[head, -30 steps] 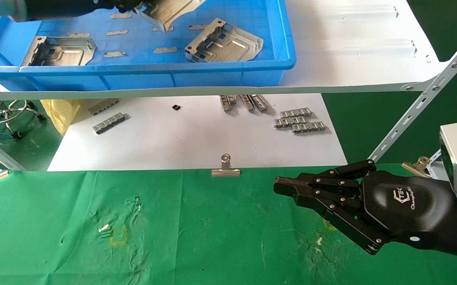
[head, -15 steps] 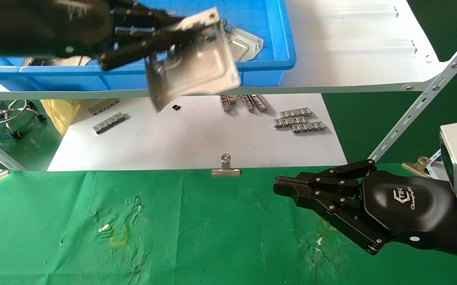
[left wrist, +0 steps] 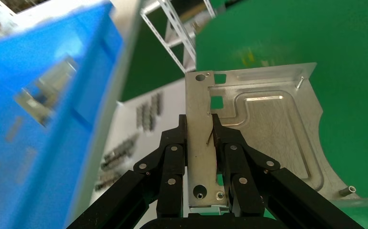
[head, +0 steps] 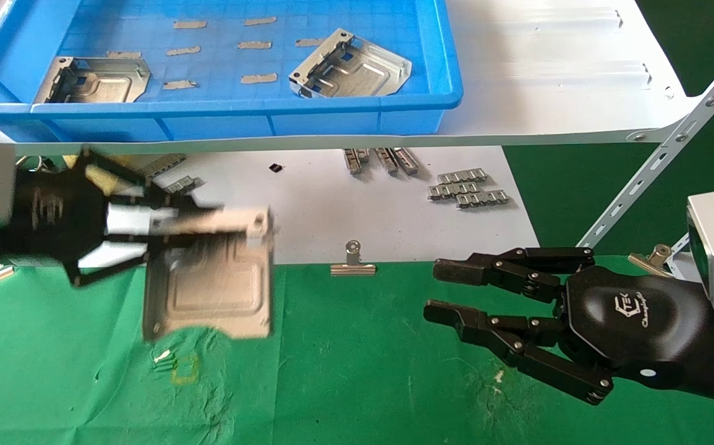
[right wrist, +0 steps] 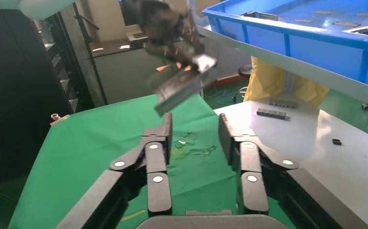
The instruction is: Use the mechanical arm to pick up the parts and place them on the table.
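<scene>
My left gripper [head: 233, 232] is shut on the folded edge of a silver sheet-metal part [head: 211, 287] and holds it in the air above the left of the green cloth table [head: 357, 371]. In the left wrist view the fingers [left wrist: 172, 152] pinch the part's flange [left wrist: 200, 138]. Two more parts lie in the blue tray: one at the left [head: 94, 79], one at the right [head: 347, 65]. My right gripper [head: 434, 289] is open and empty, high over the right of the table. It sees the held part [right wrist: 182, 81] far off.
The blue tray [head: 239, 114] stands on a white shelf board [head: 548, 93]. Below it a white sheet [head: 307, 216] carries small grey ridged strips [head: 465, 187]. A silver binder clip [head: 352, 259] sits at the cloth's far edge. A slanted shelf strut [head: 659, 154] rises at right.
My left gripper has carried the part out of the tray, down and toward the left of the green table. My right gripper's fingers have spread from shut to open.
</scene>
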You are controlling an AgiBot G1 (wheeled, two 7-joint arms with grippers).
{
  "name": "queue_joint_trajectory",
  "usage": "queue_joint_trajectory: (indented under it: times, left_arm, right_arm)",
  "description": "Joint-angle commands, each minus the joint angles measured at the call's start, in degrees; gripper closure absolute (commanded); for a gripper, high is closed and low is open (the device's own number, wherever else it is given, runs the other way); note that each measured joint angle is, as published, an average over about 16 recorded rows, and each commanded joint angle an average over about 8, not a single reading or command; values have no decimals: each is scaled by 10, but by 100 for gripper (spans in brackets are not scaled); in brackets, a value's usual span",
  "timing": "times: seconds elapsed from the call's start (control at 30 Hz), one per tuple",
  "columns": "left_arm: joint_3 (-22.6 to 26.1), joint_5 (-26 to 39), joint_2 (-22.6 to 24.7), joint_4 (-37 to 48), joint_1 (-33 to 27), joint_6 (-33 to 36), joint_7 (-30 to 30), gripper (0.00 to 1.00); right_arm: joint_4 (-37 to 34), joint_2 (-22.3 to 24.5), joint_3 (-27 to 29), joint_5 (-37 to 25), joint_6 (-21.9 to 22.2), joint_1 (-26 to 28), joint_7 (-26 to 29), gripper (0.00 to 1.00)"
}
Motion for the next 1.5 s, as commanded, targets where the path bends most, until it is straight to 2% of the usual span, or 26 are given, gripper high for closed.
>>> queue_joint_trajectory:
  times: [0.03,0.4,0.43,0.67,0.7,0.97,1.1,1.3,1.5]
  left_arm:
    - [18,-7,-17,-8,16,-2,32,100]
    - [69,43,31,172,58,-20,200,100]
    - [72,48,36,186,59,-22,211,96]
    - [90,82,71,261,56,-49,287,9]
    - [92,86,75,269,55,-51,295,1]
    - [101,100,99,319,45,-41,331,0]
    - [96,92,103,340,38,-25,329,0]
    - [79,60,100,373,32,-3,256,0]
    - [49,12,94,398,52,0,170,0]
  right_arm:
    - [0,0,0,0,0,0,0,0]
    - [0,0,0,0,0,0,0,0]
    - [0,0,0,0,0,0,0,0]
    - [0,0,0,0,0,0,0,0]
    - [0,0,0,0,0,0,0,0]
    - [0,0,0,0,0,0,0,0]
    - [0,0,0,0,0,0,0,0]
    - [0,0,0,0,0,0,0,0]
    - [0,0,0,0,0,0,0,0]
